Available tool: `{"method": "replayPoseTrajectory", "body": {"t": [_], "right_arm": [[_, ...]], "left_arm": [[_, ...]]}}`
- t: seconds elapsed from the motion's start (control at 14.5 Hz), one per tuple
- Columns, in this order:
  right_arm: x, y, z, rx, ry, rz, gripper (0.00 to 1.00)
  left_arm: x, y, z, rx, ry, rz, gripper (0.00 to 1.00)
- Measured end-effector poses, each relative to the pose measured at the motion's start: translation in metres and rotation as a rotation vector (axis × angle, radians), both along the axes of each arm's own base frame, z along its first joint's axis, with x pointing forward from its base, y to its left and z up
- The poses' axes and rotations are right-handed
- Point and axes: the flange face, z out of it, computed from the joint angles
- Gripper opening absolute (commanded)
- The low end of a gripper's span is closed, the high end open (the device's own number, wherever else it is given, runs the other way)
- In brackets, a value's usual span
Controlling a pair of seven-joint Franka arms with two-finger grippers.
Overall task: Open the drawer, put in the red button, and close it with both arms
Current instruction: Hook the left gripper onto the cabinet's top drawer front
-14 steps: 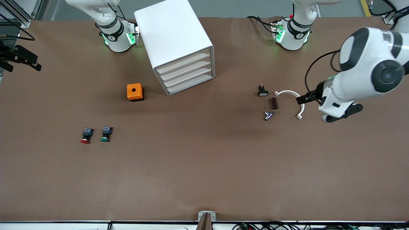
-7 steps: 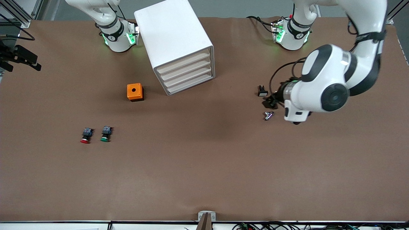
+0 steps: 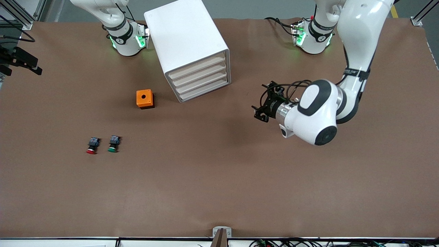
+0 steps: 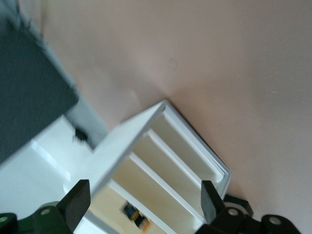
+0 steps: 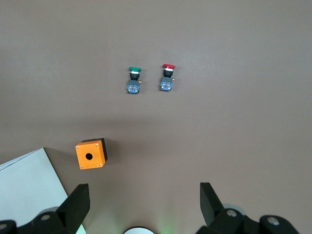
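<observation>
- The left tool [image 3: 262, 106] hangs over bare brown surface [image 3: 212, 178], just off the cabinet [image 3: 187, 44] toward the left arm's end; its two fingers [image 4: 209, 200] stand wide apart and hold nothing.
- In the left wrist view those fingers frame the cabinet's four open beige shelves, a small item on one.
- The right tool [image 5: 141, 207] is high up, at the very edge of the front view; its fingers [image 5: 75, 204] are likewise spread and empty, over the surface beside the cabinet toward the right arm's end.
- No drawer stands pulled out of the cabinet.
- The orange box [image 3: 144, 98] with a hole on top sits just beside the cabinet, toward the right arm's end.
- The red button [image 3: 92, 145] lies on the surface, nearer to the front camera than the cabinet and toward the right arm's end, well apart from it.
- The green button [image 3: 113, 144] lies just beside the red one, on the side closer to the cabinet.
- Grey floor and aluminium framing border the surface by the cabinet's back; cables run along the edge nearest the front camera.
</observation>
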Motion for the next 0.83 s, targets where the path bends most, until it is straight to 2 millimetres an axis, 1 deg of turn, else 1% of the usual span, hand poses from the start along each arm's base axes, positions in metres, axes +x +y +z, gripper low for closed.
{"method": "replayPoseTrajectory", "body": {"t": [0.14, 0.21, 0.35, 0.48, 0.62, 0.83], "right_arm": [[0.001, -0.001, -0.002, -0.001, 0.004, -0.002, 1.0], [0.002, -0.001, -0.003, -0.002, 0.006, -0.002, 1.0], [0.003, -0.002, -0.004, -0.003, 0.009, -0.002, 1.0], [0.004, -0.002, -0.006, -0.003, 0.012, -0.003, 1.0], [0.006, -0.002, -0.006, -0.004, 0.012, -0.003, 1.0], [0.014, -0.003, -0.018, -0.006, 0.027, -0.003, 1.0]], "left_arm": [[-0.004, -0.014, -0.03, 0.05, 0.146, 0.088, 1.0], [-0.009, -0.025, -0.043, 0.068, 0.209, 0.115, 1.0], [-0.022, -0.048, -0.063, 0.114, 0.311, 0.145, 1.0], [-0.037, -0.071, -0.075, 0.16, 0.386, 0.16, 1.0], [-0.05, -0.089, -0.085, 0.191, 0.438, 0.161, 1.0], [-0.067, -0.104, -0.102, 0.245, 0.485, 0.147, 1.0]]}}
